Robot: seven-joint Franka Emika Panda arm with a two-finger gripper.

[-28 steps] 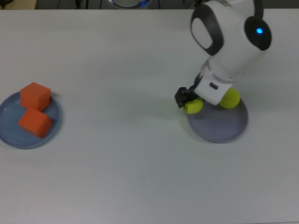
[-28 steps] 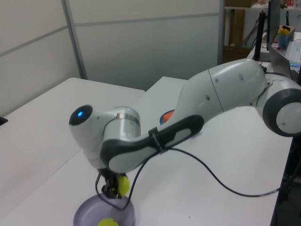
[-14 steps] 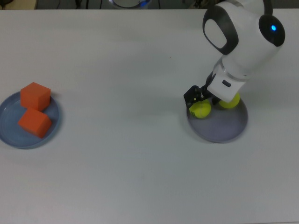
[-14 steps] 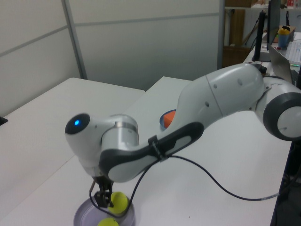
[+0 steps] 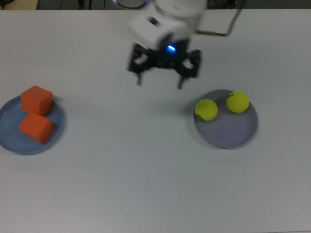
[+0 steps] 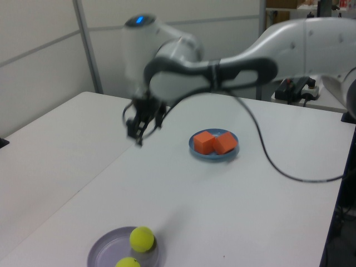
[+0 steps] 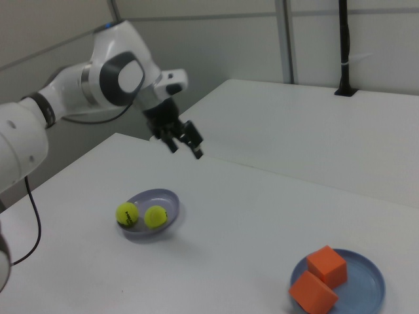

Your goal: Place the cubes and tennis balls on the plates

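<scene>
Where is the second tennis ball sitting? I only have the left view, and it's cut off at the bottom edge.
Observer: The top view shows that tennis ball on the lavender plate, at the plate's upper edge.
Operator: Does it touch the other one?
Observer: No. The top view shows a small gap between it and the other tennis ball.
Operator: Is the gripper holding anything?
Observer: No. In the top view the gripper is open and holds nothing.
</scene>
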